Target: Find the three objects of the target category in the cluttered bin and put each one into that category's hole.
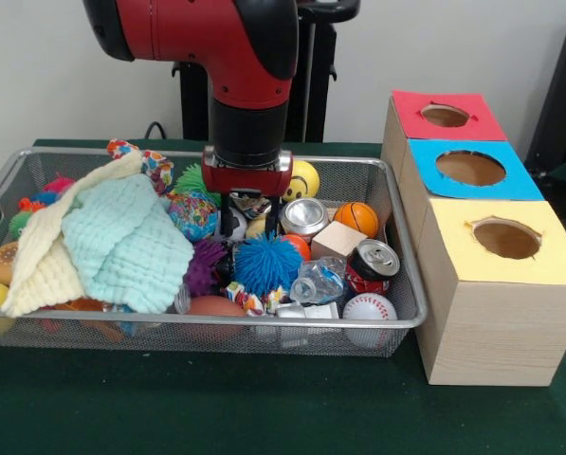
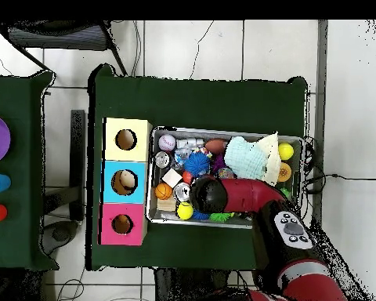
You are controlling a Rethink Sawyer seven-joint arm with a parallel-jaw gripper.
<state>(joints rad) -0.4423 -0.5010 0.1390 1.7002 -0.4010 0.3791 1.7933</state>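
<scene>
The silver wire-mesh bin (image 1: 264, 324) is full of clutter; it also shows in the overhead view (image 2: 226, 132). My gripper (image 1: 249, 226) reaches down into the bin's middle, also seen from above (image 2: 200, 190). Its dark fingers (image 1: 274, 220) stand apart, open, around a small pale yellow thing (image 1: 256, 227) next to a black-and-white ball. A green spiky tuft (image 1: 193, 176) shows just behind the gripper on the left. I cannot pick out any white string loops or a tan-orange figure; the arm and cloths hide part of the pile.
Three wooden boxes stand right of the bin, with holes in a red top (image 1: 447, 116), blue top (image 1: 470, 168) and yellow top (image 1: 506, 239). In the bin are a green cloth (image 1: 121, 237), blue spiky ball (image 1: 266, 263), cans (image 1: 304, 216), small basketball (image 1: 357, 218) and baseball (image 1: 368, 308).
</scene>
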